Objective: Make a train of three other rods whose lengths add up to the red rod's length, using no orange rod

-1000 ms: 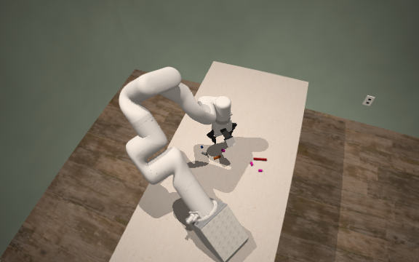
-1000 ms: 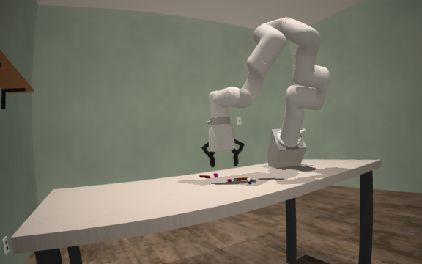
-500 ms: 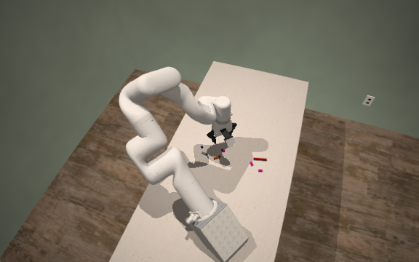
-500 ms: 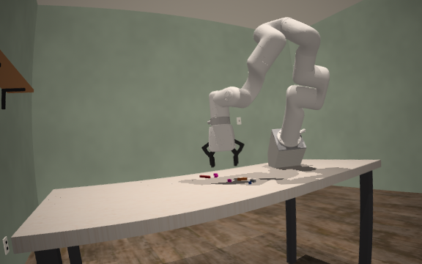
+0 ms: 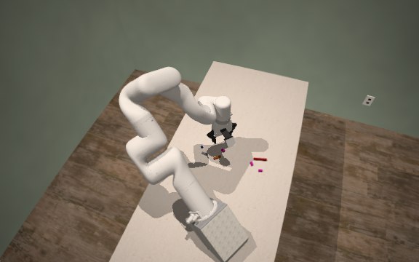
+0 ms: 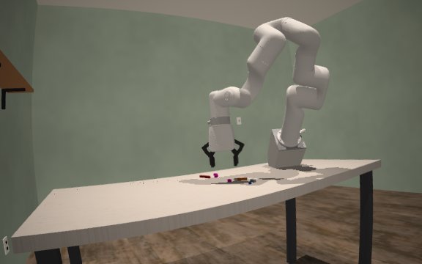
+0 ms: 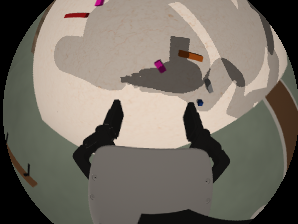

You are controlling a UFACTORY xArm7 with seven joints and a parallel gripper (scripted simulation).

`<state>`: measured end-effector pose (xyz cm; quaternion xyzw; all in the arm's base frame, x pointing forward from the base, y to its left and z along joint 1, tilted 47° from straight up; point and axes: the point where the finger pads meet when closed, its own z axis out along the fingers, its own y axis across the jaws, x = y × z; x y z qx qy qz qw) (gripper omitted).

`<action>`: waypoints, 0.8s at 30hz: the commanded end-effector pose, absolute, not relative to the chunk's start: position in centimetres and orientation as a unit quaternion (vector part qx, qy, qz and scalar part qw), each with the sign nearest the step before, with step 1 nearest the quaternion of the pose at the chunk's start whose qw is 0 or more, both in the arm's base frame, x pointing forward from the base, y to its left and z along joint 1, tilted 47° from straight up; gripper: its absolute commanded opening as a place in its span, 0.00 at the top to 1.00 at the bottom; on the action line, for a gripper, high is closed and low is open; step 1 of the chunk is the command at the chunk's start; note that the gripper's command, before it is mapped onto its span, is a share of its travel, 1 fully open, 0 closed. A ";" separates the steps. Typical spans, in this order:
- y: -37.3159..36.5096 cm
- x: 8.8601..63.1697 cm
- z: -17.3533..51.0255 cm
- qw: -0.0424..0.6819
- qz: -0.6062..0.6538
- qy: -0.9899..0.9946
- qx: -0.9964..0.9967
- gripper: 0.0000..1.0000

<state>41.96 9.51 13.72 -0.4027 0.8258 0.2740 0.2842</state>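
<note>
The red rod (image 5: 260,159) (image 6: 204,177) (image 7: 76,15) lies apart from the cluster. Two magenta rods (image 5: 252,164) (image 5: 260,170) lie near it, turned differently. A third magenta rod (image 5: 223,150) (image 6: 229,180) (image 7: 160,66) lies near the orange rod (image 5: 217,157) (image 6: 242,179) (image 7: 190,55). The grey rod (image 5: 204,153) (image 6: 253,180) (image 7: 209,85) and the small blue rod (image 5: 201,147) (image 6: 250,182) (image 7: 200,102) lie close together, apart. No rods are joined end to end. My gripper (image 5: 222,142) (image 6: 224,166) (image 7: 153,108) is open and empty, above the table.
The arm's base block (image 5: 224,233) (image 6: 287,155) stands on the table (image 5: 260,98) (image 6: 105,205). The arm's shadow falls over the orange, grey and third magenta rods. A brown shelf (image 6: 6,70) is on the wall, away from the table.
</note>
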 end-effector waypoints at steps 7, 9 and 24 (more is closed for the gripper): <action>9.4 42.1 13.8 0.286 0.273 0.826 -0.402 0.00; 9.4 42.0 13.8 0.285 0.274 0.827 -0.400 0.00; 12.3 41.2 15.8 0.226 0.324 0.885 -0.248 0.00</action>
